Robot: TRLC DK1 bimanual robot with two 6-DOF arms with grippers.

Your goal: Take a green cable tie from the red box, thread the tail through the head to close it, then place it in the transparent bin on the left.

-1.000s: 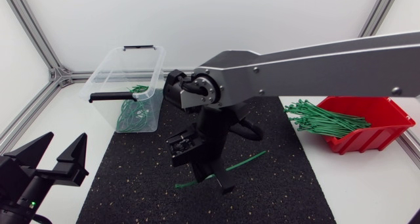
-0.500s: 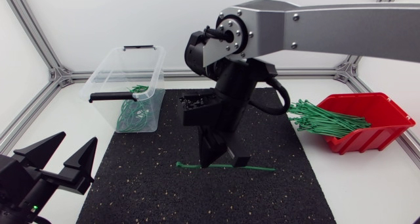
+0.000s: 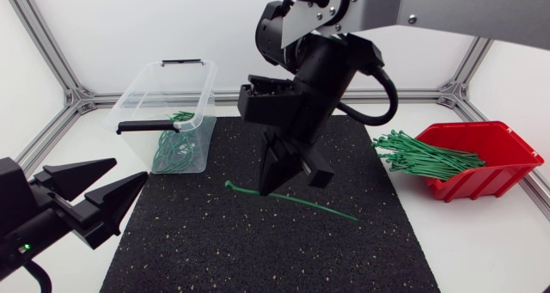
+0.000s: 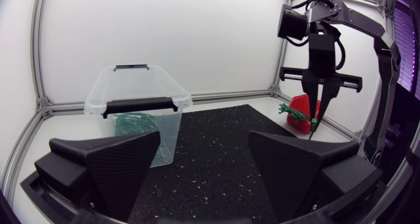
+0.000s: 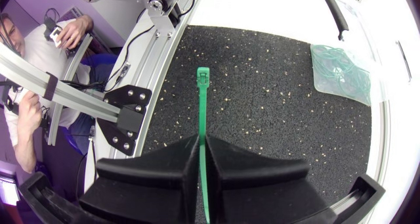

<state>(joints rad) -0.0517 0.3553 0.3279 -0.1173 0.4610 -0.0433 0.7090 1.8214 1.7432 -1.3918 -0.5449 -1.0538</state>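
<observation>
My right gripper (image 3: 273, 183) hangs over the middle of the black mat (image 3: 189, 241), shut on a green cable tie (image 3: 322, 209) that lies roughly level and sticks out to both sides. In the right wrist view the cable tie (image 5: 203, 99) runs straight ahead from the shut gripper (image 5: 201, 146), its head at the far end. My left gripper (image 3: 96, 197) stands open and empty at the mat's front left corner. From the left wrist view, its open gripper (image 4: 207, 175) faces the transparent bin (image 4: 138, 106). The red box (image 3: 490, 155) at the right holds several green ties (image 3: 421, 153).
The transparent bin (image 3: 142, 95) at the back left has black handles and holds several closed green ties (image 3: 176, 151). The bin (image 5: 357, 27) also shows ahead and to one side of my right gripper. An aluminium frame borders the table.
My right arm has risen with the tie, which turned to lie nearly level. My left gripper has moved a little farther in over the mat's corner.
</observation>
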